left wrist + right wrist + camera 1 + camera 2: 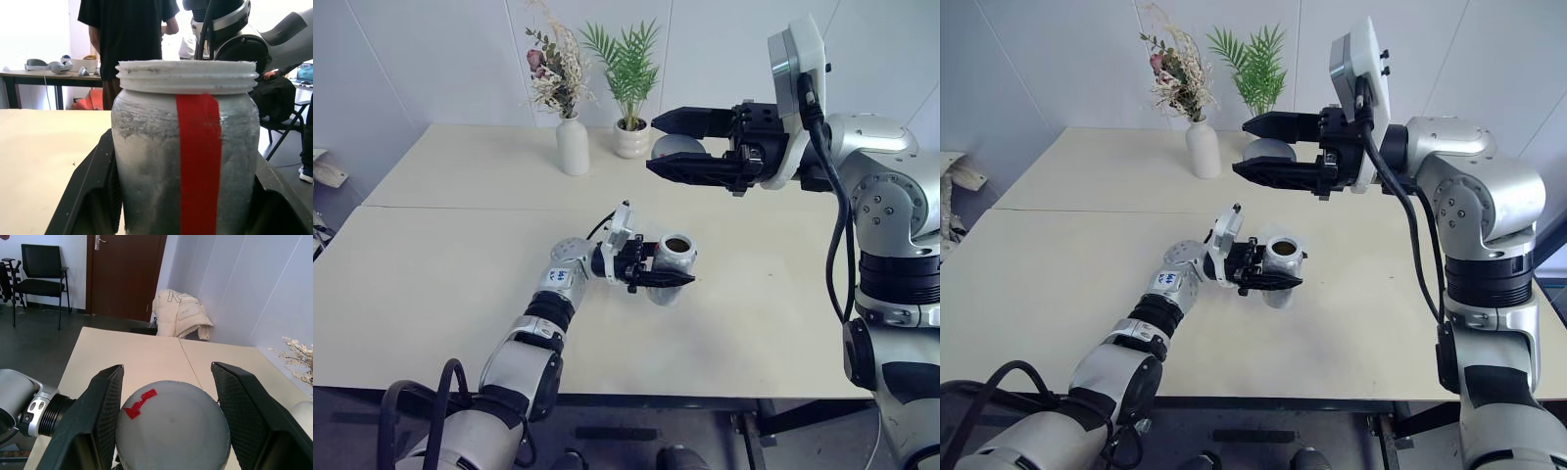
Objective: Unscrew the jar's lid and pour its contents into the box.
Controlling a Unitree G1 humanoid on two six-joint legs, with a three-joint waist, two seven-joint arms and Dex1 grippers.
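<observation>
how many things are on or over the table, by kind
jar, open, held in the left gripper: 1
lid, held in the right gripper: 1
white vase with dried flowers: 1
potted plant: 1
total: 4

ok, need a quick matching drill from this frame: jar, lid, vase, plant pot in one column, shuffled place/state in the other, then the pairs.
Things:
1. jar
2. lid
3. white vase
4. plant pot

Places/states:
A. at the back of the table, holding dried flowers
B. open-mouthed, clamped in the left gripper just over the table
C. at the back of the table, holding a green palm
D. off the jar, held up in the right gripper

Pairs: 1-B, 2-D, 3-A, 4-C
</observation>
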